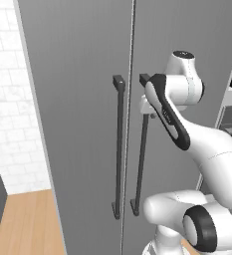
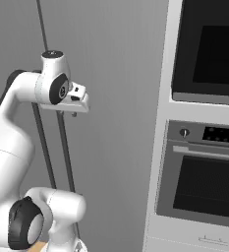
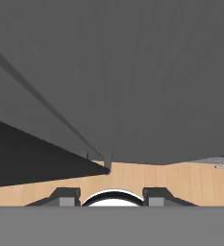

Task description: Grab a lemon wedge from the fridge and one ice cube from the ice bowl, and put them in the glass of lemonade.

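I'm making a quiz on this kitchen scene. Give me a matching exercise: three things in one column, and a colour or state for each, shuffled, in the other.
Things:
1. fridge
2. oven
3. floor

Descriptions:
A. light wood
B. grey, both doors shut
C. black glass front

Pairs: 1-B, 2-C, 3-A

white arm's gripper [image 2: 72,114] at the fridge [image 2: 116,98] handle [image 2: 66,152], beside the wall oven [image 2: 204,147].

Arm raised, claw [image 3: 111,196] part-open
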Robot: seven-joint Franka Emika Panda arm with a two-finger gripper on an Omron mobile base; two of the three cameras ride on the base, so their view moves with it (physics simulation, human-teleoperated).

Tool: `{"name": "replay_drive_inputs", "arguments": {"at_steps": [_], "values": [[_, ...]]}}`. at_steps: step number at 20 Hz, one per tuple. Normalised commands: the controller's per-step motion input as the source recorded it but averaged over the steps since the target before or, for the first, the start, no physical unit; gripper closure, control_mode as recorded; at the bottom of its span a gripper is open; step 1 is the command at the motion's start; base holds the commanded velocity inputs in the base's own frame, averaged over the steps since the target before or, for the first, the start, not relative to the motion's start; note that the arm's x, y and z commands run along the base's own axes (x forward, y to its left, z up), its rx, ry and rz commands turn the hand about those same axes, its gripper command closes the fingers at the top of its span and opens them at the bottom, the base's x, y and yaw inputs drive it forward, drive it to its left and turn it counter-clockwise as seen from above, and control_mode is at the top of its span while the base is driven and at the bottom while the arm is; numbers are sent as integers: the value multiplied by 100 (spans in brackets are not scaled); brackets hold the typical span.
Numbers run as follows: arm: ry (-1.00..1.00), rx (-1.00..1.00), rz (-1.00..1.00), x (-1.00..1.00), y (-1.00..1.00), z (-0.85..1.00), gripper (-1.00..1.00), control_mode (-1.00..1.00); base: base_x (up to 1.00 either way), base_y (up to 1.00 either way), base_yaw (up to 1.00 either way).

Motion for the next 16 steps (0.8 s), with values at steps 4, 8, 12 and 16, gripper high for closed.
{"name": "replay_drive_inputs", "arguments": {"at_steps": [4, 8, 12, 16], "values": [[-6, 0, 5, -64, 3, 3, -100, -100, 0, 0, 0], [7, 0, 2, -33, 6, -3, -100, -100, 0, 0, 0], [19, -1, -2, 2, 30, -20, -100, -100, 0, 0, 0], [4, 0, 0, 0, 0, -1, -100, -100, 0, 0, 0]]}}
